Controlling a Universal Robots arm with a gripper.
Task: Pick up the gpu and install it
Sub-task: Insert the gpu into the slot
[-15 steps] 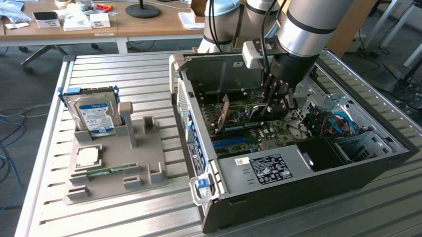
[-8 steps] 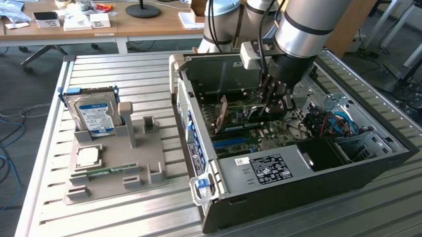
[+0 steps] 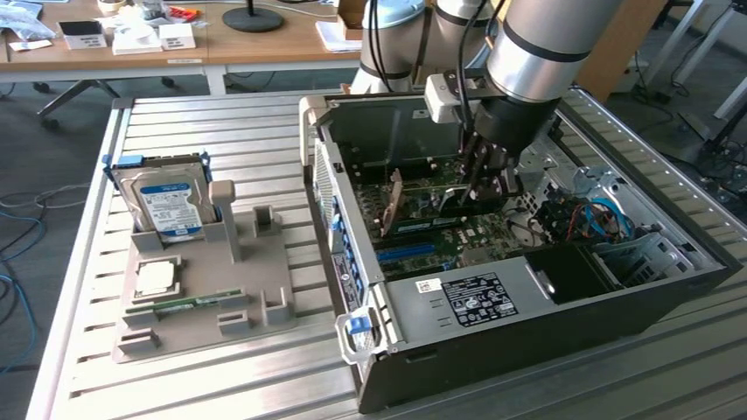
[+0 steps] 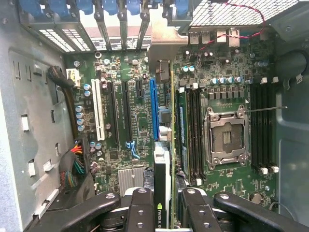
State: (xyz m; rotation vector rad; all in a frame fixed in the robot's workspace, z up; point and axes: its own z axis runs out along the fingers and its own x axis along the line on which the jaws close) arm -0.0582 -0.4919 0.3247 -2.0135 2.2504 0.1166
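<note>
Pincer (image 4: 166,195) is pinching the gpu (image 4: 162,164) on edge over the motherboard (image 4: 130,121) inside the open computer case (image 3: 513,332). At the exterior view's left, a hard drive (image 3: 171,203) is standing in a grey tray (image 3: 268,289).

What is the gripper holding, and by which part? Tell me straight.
The gpu. The gripper is shut on it, one finger on each face, at the edge that points away from the motherboard.
</note>
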